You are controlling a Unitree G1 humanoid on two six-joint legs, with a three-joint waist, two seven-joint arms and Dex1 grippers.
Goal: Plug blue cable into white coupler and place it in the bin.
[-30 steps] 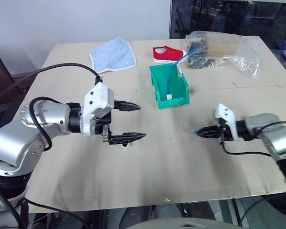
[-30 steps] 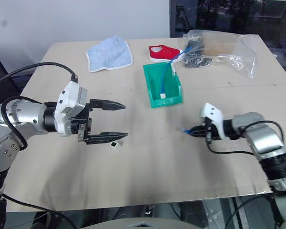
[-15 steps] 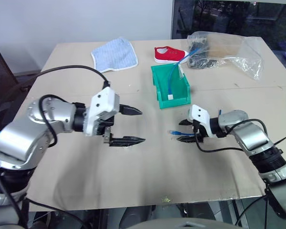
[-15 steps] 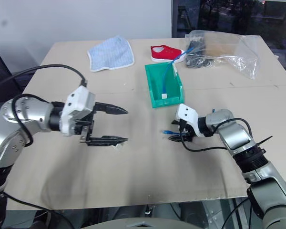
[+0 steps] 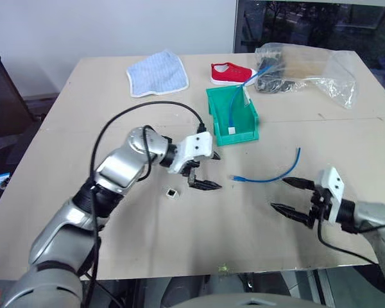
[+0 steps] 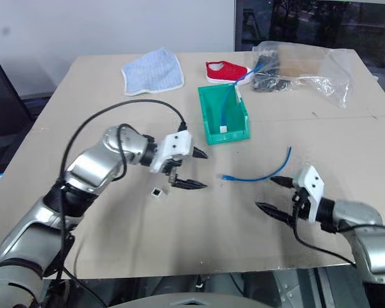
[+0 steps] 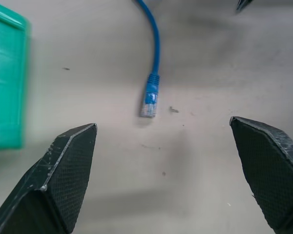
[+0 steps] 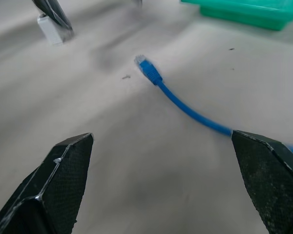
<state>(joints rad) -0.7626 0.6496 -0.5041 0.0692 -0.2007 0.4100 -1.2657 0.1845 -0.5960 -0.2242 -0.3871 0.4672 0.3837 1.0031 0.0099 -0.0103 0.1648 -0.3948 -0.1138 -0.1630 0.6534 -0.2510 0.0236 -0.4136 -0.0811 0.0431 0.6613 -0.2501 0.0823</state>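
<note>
Toward the left of mid-desk: tiny white plastic cube coupler (image 5: 172,192) with dark square socket, lying free on the tan desk (image 5: 83,212), just beside the left end effector (image 5: 208,171). Black fingers of that end effector spread wide, empty, aimed past the cube at the clear plug tip of the thin light-blue network cable (image 5: 269,177). Risk here: lower finger sweeping the cube aside, or knocking it toward the near edge, given how light it looks.

Behind, toward the far edge: bright green rectangular plastic bin (image 5: 233,116), already holding another blue lead; easy to mistake for the target.

Middle to right: cable lying loose in a shallow curve, held by nothing, plug end toward the left end effector, other end rising toward the right edge. Likely to slide or roll under a pinch from above.

Near right corner: right end effector (image 5: 294,197), fingers wide apart, empty, just beside the cable. Possible clash of both arms over the plug.
</note>
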